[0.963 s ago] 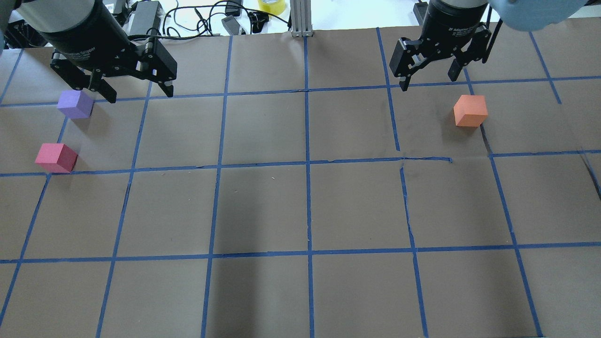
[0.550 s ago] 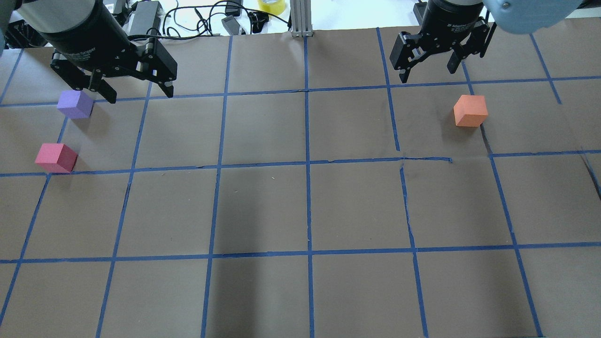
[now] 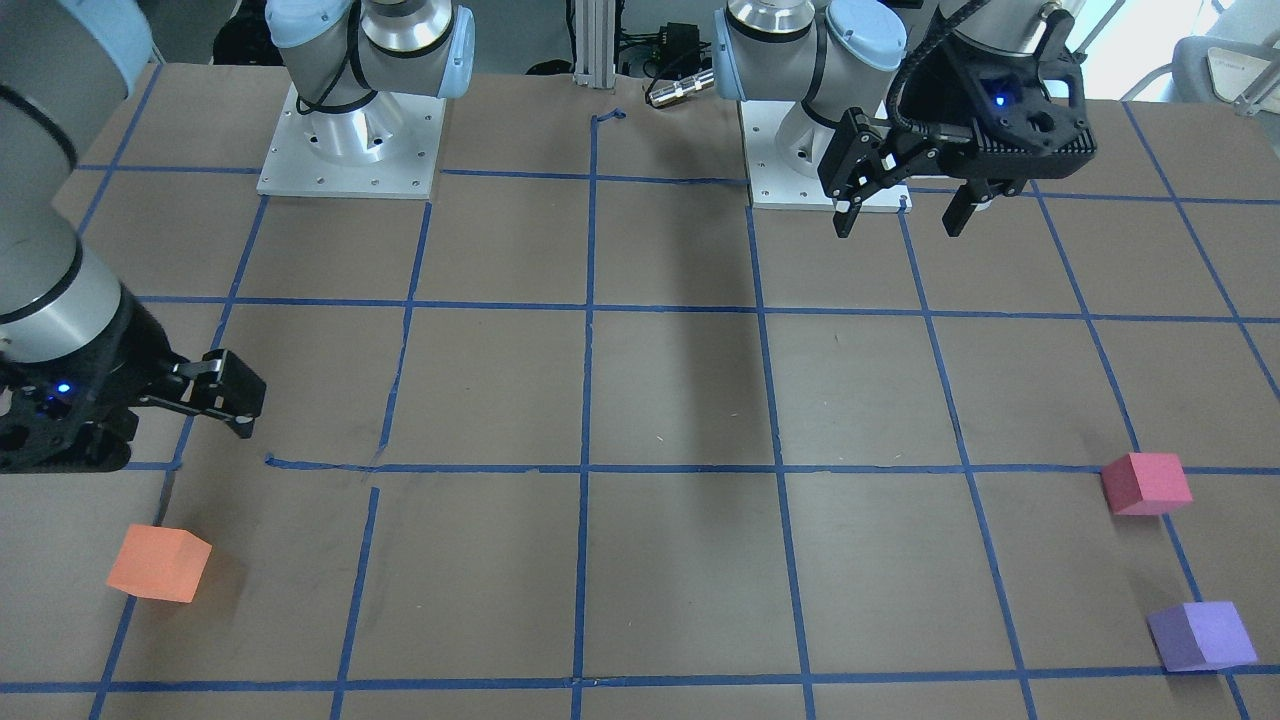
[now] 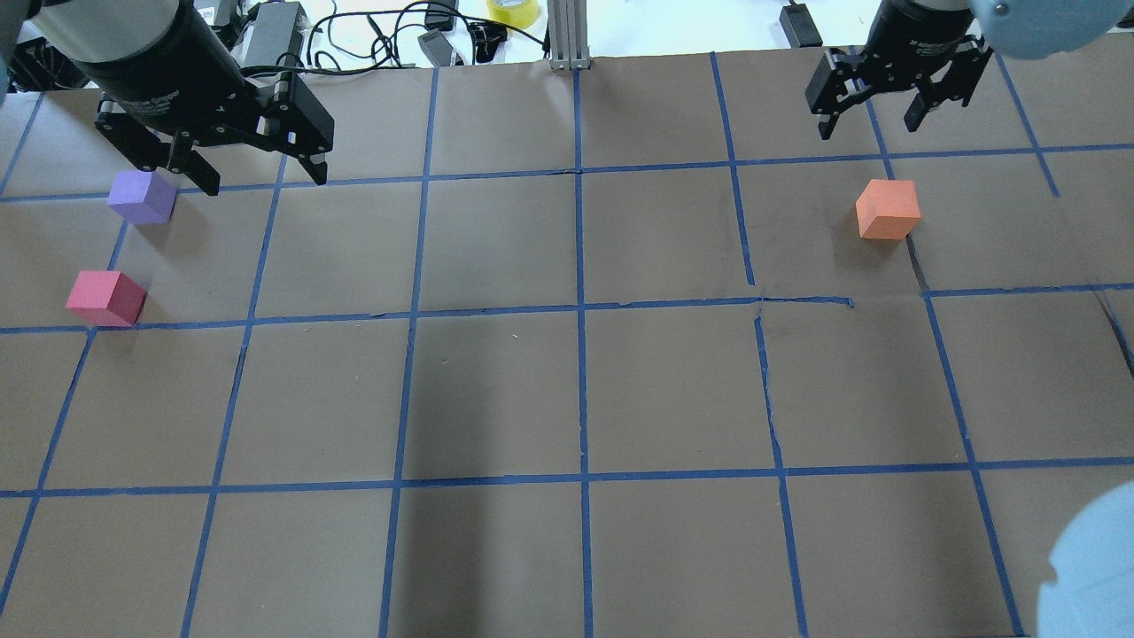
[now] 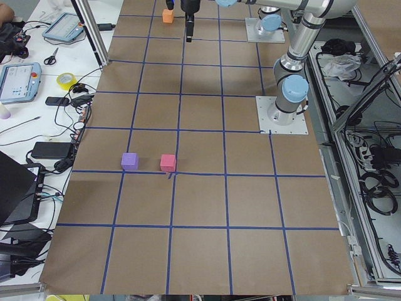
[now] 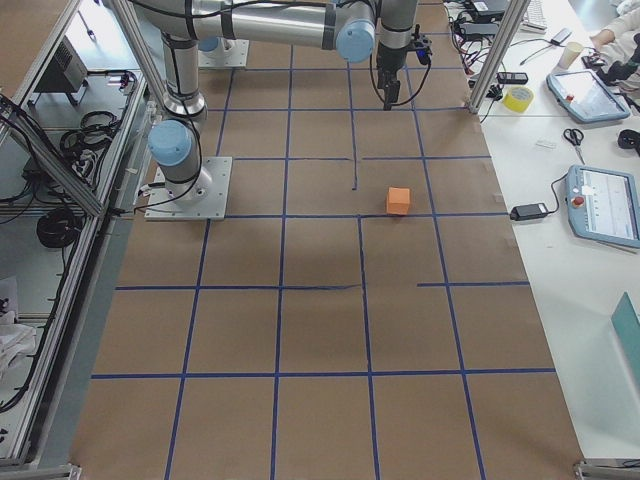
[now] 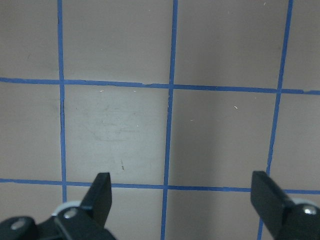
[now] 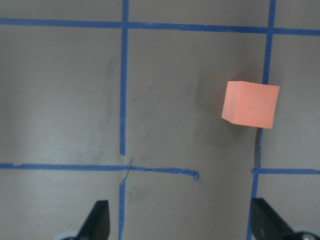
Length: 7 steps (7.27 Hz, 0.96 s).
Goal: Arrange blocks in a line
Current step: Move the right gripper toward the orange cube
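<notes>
brown paper table [image 4: 496, 390], blue tape grid [image 4: 580, 390] all over it. left gripper [image 4: 264, 182] hangs over the far left, jaws spread wide, nothing between them. purple block [image 4: 142, 197] sits on the paper well away from it, and the red block [image 4: 105, 299] lies near the purple one on the robot's side, the two apart. over at the far right, right gripper [image 4: 868, 128] hovers, jaws wide too, empty. orange block [image 4: 887, 209] rests near it on the table, outside the jaws, well apart from the other two.
</notes>
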### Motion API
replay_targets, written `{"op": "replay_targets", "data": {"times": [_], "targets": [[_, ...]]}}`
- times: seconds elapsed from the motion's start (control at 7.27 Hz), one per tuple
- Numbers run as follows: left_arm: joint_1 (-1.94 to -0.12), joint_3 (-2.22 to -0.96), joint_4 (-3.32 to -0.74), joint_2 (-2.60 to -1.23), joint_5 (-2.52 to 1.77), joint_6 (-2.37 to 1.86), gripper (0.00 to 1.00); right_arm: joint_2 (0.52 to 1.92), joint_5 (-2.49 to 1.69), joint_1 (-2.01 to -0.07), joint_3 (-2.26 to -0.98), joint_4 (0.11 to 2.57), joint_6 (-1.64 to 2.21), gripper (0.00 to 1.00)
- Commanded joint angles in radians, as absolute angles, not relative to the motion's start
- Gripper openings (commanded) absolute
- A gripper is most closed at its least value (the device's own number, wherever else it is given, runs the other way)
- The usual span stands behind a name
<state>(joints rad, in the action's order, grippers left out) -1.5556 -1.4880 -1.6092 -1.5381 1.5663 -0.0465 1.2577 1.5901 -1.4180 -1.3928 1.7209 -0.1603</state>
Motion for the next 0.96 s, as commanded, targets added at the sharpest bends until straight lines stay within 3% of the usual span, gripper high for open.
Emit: {"op": "replay_targets", "data": {"times": [0.0, 0.41, 0.83], "targets": [[-1.557, -1.488, -1.609, -1.537, 1.568, -0.046, 1.00, 1.120, 1.609, -1.315, -1.397, 1.889, -0.169, 1.00], [-1.557, -1.488, -1.611, -1.537, 1.568, -0.046, 1.00, 0.984, 1.609, -1.244, -1.431, 2.070, -0.166, 1.00], [-1.557, -1.489, -1.611, -1.537, 1.568, -0.046, 1.00, 0.963, 1.589, -1.250, -1.434, 2.074, -0.156, 1.00]]}}
